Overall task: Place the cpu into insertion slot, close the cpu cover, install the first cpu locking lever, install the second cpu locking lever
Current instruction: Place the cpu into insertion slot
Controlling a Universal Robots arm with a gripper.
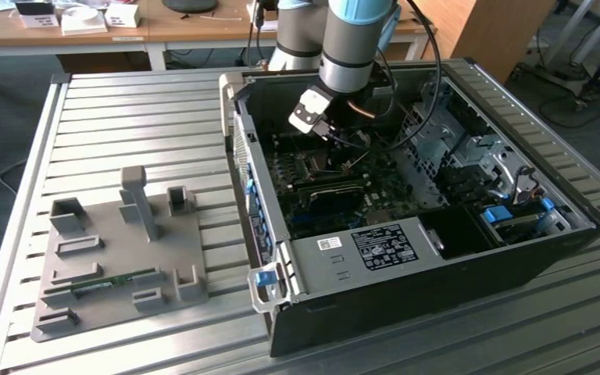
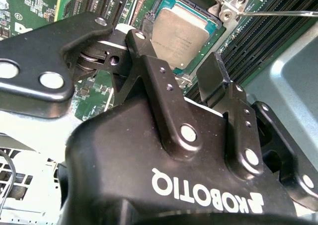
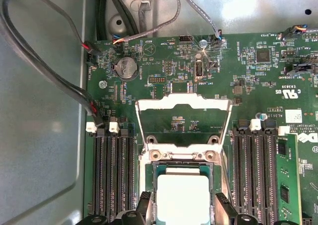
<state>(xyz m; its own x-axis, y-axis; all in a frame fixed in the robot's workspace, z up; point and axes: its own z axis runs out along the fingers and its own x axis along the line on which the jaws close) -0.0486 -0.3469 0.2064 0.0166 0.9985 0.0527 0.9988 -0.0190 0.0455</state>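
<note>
First wrist view: cpu seated in insertion slot, cpu cover raised. Second wrist view: claw open, empty, straddling the cpu.

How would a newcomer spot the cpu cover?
Inside the open case, find the green motherboard and the cpu seated between black memory slots. The cpu cover is hinged beside it, flipped open: the only thin silvery frame with a large square window.
</note>
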